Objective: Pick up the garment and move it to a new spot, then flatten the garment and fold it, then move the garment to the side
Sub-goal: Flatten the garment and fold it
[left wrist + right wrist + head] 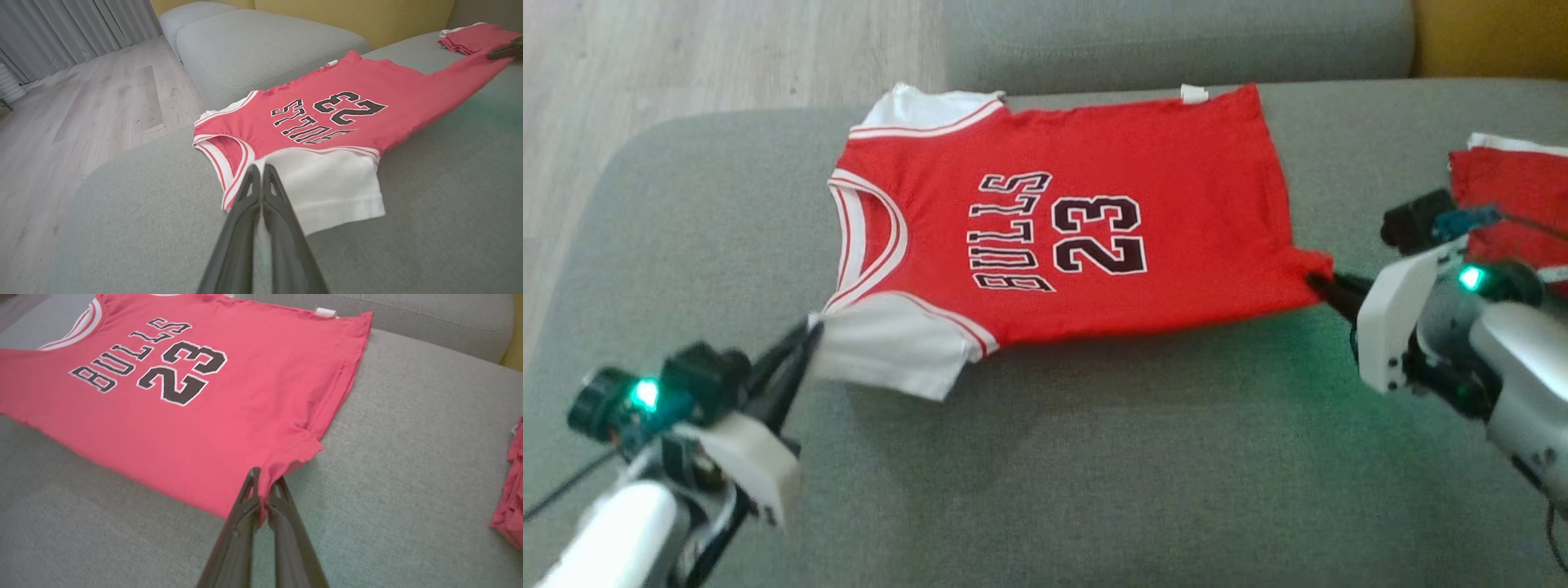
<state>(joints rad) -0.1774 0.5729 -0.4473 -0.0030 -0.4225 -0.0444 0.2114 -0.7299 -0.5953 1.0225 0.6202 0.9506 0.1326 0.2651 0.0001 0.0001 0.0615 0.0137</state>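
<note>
The garment [1078, 245] is a red shirt with white sleeves and black "BULLS 23" lettering, spread across the grey sofa cushion [1045, 474] with its near edge lifted a little. My left gripper [810, 328] is shut on the near white sleeve at the shoulder [261, 167]. My right gripper [1316, 282] is shut on the near bottom corner of the hem [267, 482]. The garment [339, 114] is stretched taut between the two grippers, and its front [171, 388] faces up.
A second red garment [1515, 204] lies folded at the right end of the cushion [476, 36], close behind my right arm. A grey backrest cushion [1176, 37] runs along the far side. Wooden floor [686, 57] lies beyond the cushion's left edge.
</note>
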